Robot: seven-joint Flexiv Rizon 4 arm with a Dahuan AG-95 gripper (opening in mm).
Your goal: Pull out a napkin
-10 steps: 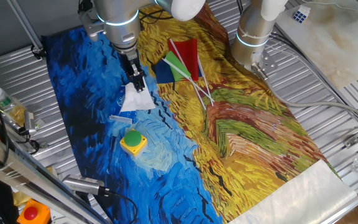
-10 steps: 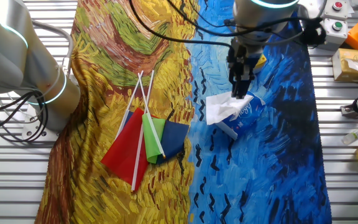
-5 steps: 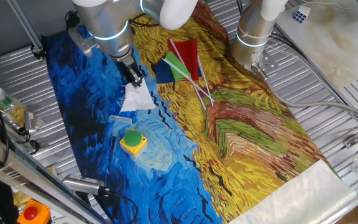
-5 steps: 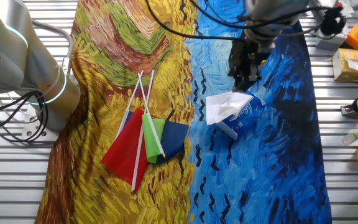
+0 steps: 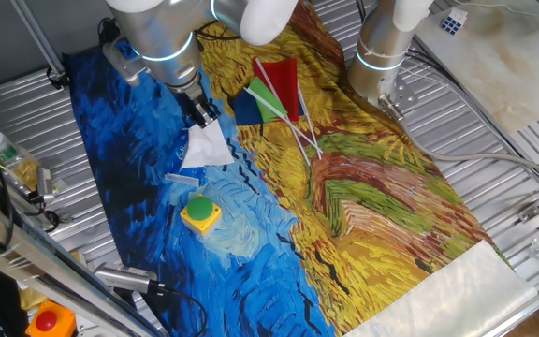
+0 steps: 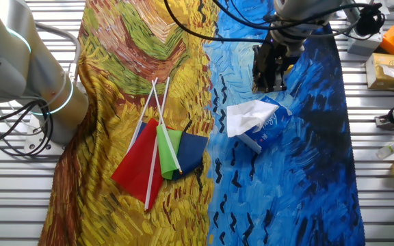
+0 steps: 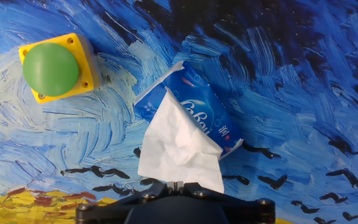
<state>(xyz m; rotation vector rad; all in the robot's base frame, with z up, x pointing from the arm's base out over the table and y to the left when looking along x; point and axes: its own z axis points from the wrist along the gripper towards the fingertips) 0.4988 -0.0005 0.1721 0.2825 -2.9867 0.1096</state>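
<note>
Fingers (image 6: 269, 80) lifted off, napkin (image 7: 178, 149) loose just below them, half-pulled

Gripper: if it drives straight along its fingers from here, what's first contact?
Most likely the napkin: the gripper hangs above it, pointing down, and the hand view shows the sheet just ahead, over the blue tissue pack. The exact touch point is uncertain, since depth is unclear.

On the bench (image 5: 494, 140) lies a cloth (image 5: 363, 206). The napkin (image 7: 178, 146) sticks out of a pack (image 7: 191, 118) lying on the cloth. The button box (image 7: 56, 65) sits near the pack. The flags (image 6: 159, 150) lie together in a pile. The gripper (image 6: 269, 80) hangs above the napkin.
</note>
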